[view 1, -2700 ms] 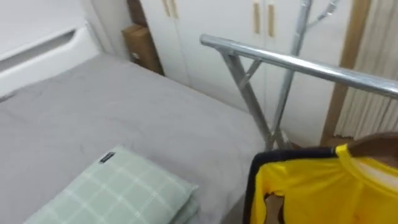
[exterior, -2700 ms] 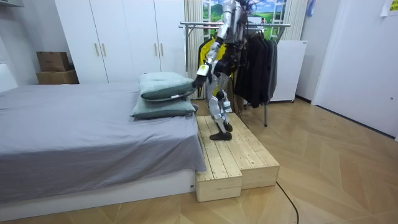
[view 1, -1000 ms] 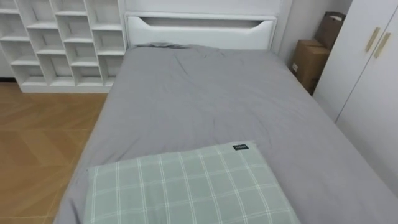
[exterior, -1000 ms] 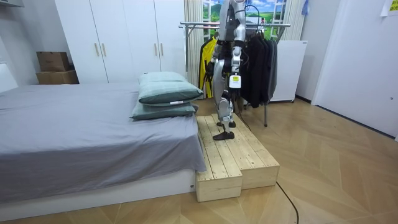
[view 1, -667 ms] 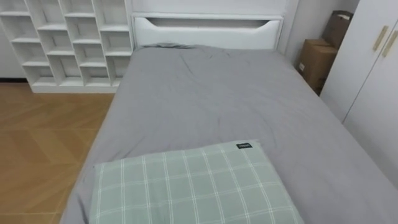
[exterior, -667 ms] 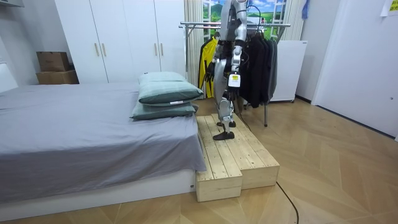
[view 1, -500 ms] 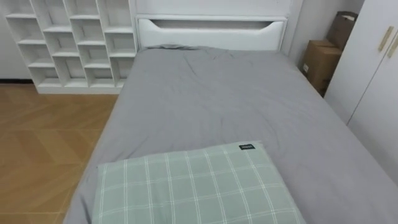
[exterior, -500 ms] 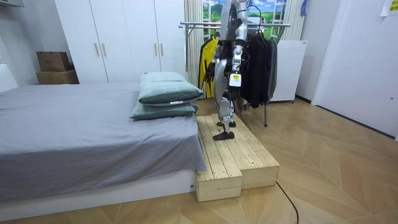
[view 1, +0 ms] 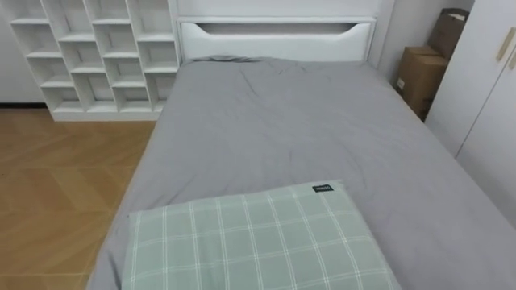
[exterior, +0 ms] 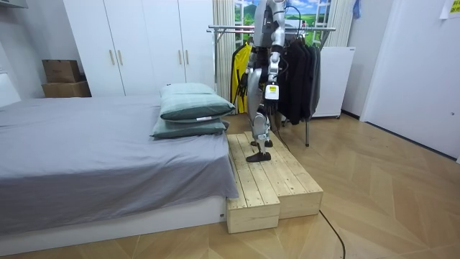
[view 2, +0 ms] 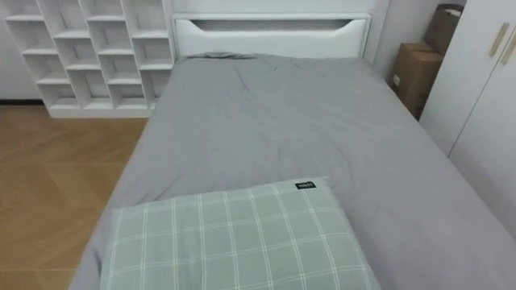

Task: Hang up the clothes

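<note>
In the room view I stand on a wooden platform [exterior: 269,180] between the bed and a metal clothes rack [exterior: 230,29], facing along the bed. A yellow jersey [exterior: 236,68] hangs on the rack behind me, beside several dark garments [exterior: 302,72]. My left hand [exterior: 271,95] hangs at my side nearer the camera. My right hand [exterior: 243,80] hangs low on the far side, near the jersey. Neither hand is seen holding clothing. In the eye views, a green checked pillow [view 1: 250,242] lies just below me.
The grey bed [view 1: 282,121] stretches ahead to a white headboard [view 1: 274,36]. White cube shelving [view 1: 97,48] stands at the far left over wooden floor [view 1: 56,185]. Cardboard boxes [view 1: 419,72] and a white wardrobe [view 1: 492,97] are on the right.
Earlier I faced the rack with the yellow jersey close in view and an arm out over the pillows. Now I have turned to the bed, arms lowered; the jersey stays on the rack.
</note>
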Robot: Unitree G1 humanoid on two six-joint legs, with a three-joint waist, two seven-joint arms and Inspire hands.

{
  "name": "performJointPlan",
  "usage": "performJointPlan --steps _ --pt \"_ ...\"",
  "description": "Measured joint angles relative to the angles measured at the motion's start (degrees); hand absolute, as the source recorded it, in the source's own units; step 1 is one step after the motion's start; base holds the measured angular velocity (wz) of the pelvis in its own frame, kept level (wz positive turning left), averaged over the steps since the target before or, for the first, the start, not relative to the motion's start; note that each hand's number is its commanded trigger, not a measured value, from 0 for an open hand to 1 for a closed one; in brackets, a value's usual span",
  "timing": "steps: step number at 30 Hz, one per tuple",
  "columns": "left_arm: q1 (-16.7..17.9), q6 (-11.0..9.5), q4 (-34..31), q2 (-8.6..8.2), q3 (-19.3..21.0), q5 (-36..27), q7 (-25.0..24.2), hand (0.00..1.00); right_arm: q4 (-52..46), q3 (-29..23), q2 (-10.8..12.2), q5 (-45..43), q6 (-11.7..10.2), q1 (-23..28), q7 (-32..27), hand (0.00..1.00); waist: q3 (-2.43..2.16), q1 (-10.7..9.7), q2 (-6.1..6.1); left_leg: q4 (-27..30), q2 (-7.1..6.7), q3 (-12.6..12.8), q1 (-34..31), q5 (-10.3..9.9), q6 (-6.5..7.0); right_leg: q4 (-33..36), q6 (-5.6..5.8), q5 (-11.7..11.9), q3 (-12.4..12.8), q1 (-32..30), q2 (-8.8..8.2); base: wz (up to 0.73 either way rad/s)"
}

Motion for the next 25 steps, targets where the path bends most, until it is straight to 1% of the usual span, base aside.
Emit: performJointPlan --steps 6,12,17,21,25 --pt "-0.1 0.0 -0.6 0.0 -2.2 3.8 -0.9 0.0 0.0 0.3 0.0 0.0 0.0 -0.1 0.4 0.0 0.02 0.0 -0.04 -0.5 -0.26 -0.1 0.1 0.0 0.0 -0.1 0.12 -0.1 0.0 0.0 -0.15 0.0" --pt "-0.2 0.0 -0.6 -0.02 -2.2 4.0 -1.9 0.0 0.0 0.3 0.0 -0.1 0.0 -0.1 0.4 0.0 0.01 -0.1 -0.09 -0.5 -0.27 -0.1 0.1 0.0 0.0 -0.1 0.13 -0.1 0.0 0.0 -0.15 0.0" --pt "-0.2 0.4 -0.6 -0.03 -2.2 5.9 -3.2 0.0 0.0 0.3 0.0 -0.1 0.0 -0.1 0.5 0.0 -0.03 -0.3 -0.17 -0.4 -0.28 -0.1 0.2 0.0 0.0 -0.1 0.11 -0.1 0.0 0.0 -0.15 0.0" --pt "0.0 0.9 -0.6 -0.04 -2.2 6.1 -3.7 0.0 0.0 0.3 0.0 -0.1 0.0 -0.1 0.6 0.0 -0.05 -0.3 -0.19 -0.3 -0.28 -0.1 0.2 0.0 0.0 -0.1 0.11 -0.1 0.0 0.0 -0.15 0.0" --pt "-0.1 1.0 -0.6 -0.04 -2.2 6.1 -4.4 0.0 0.0 0.3 0.0 -0.1 0.0 -0.1 0.9 0.0 -0.06 -0.3 -0.21 -0.3 -0.28 -0.1 0.2 0.0 0.0 -0.1 0.11 -0.1 0.0 0.0 -0.15 0.0"
